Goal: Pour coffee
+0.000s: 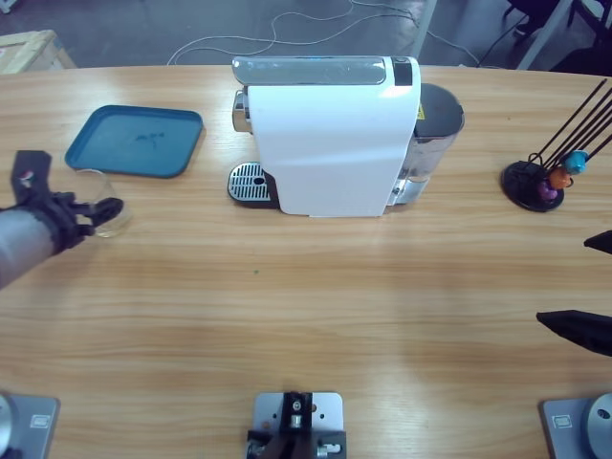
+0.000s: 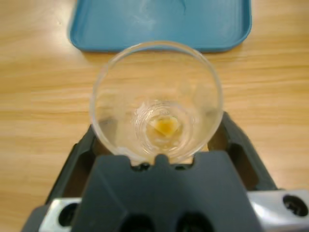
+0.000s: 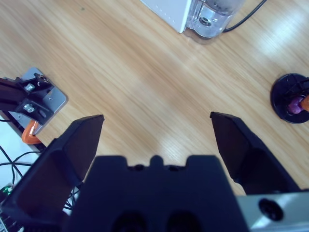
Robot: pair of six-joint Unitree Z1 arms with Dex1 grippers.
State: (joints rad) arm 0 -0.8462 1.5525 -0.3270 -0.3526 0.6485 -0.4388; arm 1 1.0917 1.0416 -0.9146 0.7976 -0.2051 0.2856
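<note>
A clear glass cup (image 2: 157, 99) sits upright between the jaws of my left gripper (image 2: 157, 133), which is shut on it just above the table. At the cup's bottom lies only a small amber spot (image 2: 166, 126); no dark coffee is in view. In the high view the cup (image 1: 103, 208) and left gripper (image 1: 96, 215) are at the far left, in front of the blue tray (image 1: 134, 141). The white coffee machine (image 1: 330, 134) stands mid-table, its drip grate (image 1: 249, 182) facing left. My right gripper (image 1: 585, 285) hangs open and holds nothing at the right edge.
A black capsule stand (image 1: 535, 184) with coloured capsules is at the far right, also seen as the stand (image 3: 289, 99). The machine's clear water tank (image 1: 435, 129) is on its right side. Bare wooden table (image 1: 316, 306) spreads between the arms.
</note>
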